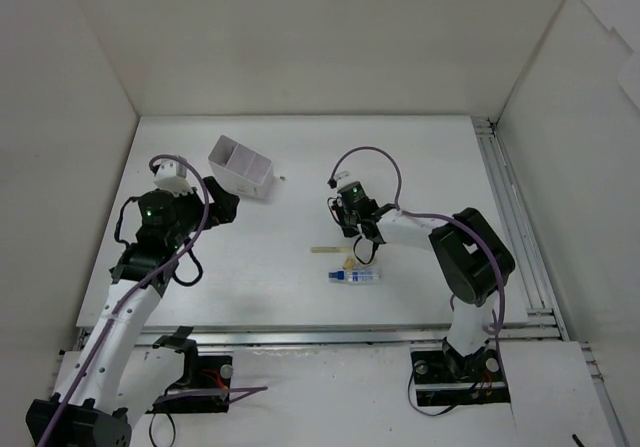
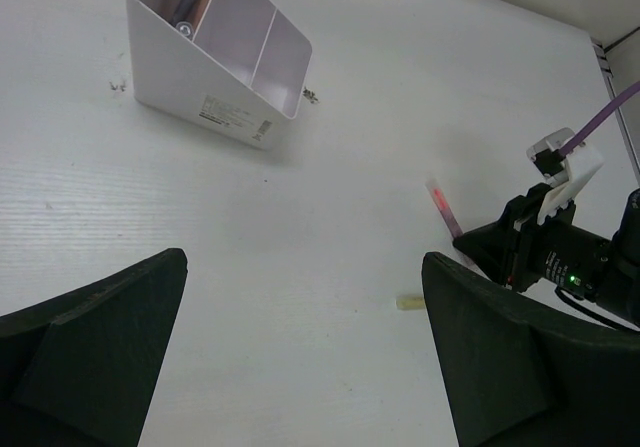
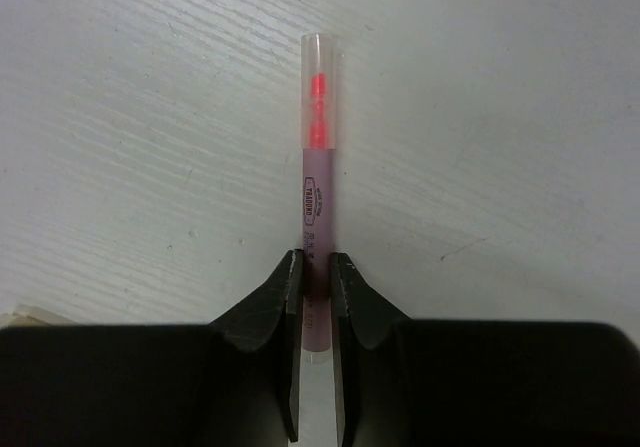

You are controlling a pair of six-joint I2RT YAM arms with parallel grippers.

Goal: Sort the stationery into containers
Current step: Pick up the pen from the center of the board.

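My right gripper (image 3: 316,272) is shut on a pink pen (image 3: 318,167) with a clear cap and red tip, holding it near its back end, close over the white table. The same pen shows in the left wrist view (image 2: 440,202), sticking out of the right gripper (image 2: 480,247). The white divided box (image 1: 240,167) stands at the back left; dark and purple pens lie in one end compartment (image 2: 190,7). My left gripper (image 1: 222,209) is open and empty just in front of the box. A yellowish stick (image 1: 330,250) and a blue-and-white tube (image 1: 355,276) lie in front of the right gripper (image 1: 342,213).
A small tan bit (image 2: 408,303) lies on the table between the two grippers. White walls enclose the table on the left, back and right, and a metal rail (image 1: 510,217) runs along the right edge.
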